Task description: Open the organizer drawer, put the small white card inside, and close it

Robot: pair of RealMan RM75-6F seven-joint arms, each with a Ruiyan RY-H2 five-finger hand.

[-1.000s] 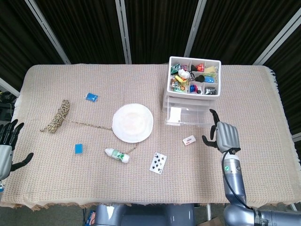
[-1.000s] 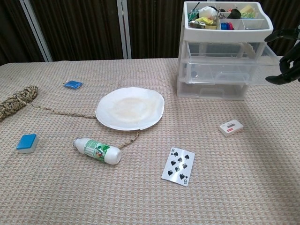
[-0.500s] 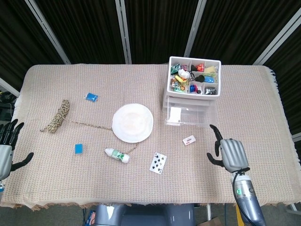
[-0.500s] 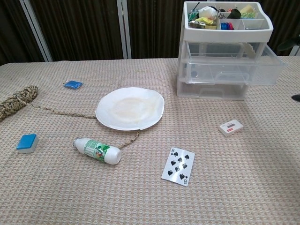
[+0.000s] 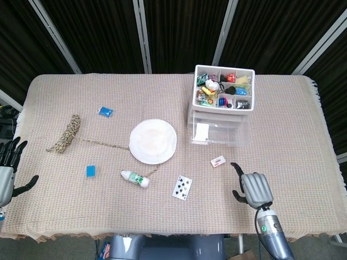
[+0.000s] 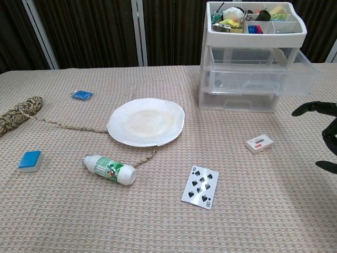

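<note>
The clear organizer (image 5: 223,103) (image 6: 253,52) stands at the back right, its top tray full of small items. One drawer (image 5: 219,132) (image 6: 263,79) is pulled out and looks empty. The small white card (image 5: 218,161) (image 6: 259,143) lies flat on the cloth in front of it. My right hand (image 5: 252,189) (image 6: 324,132) is open, fingers spread, holding nothing, low over the table to the right of the card and nearer the front edge. My left hand (image 5: 7,169) is open at the far left edge, off the table; the chest view does not show it.
A playing card (image 5: 182,187) lies near the front. A white plate (image 5: 153,141), a small bottle (image 5: 135,179), a rope coil (image 5: 66,132) with its trailing cord, and two blue blocks (image 5: 91,171) (image 5: 105,112) lie across the left half.
My right hand has drawn back from beside the drawer toward the front edge, then shifted left nearer the card. The drawer stays open; the card and left hand have not moved.
</note>
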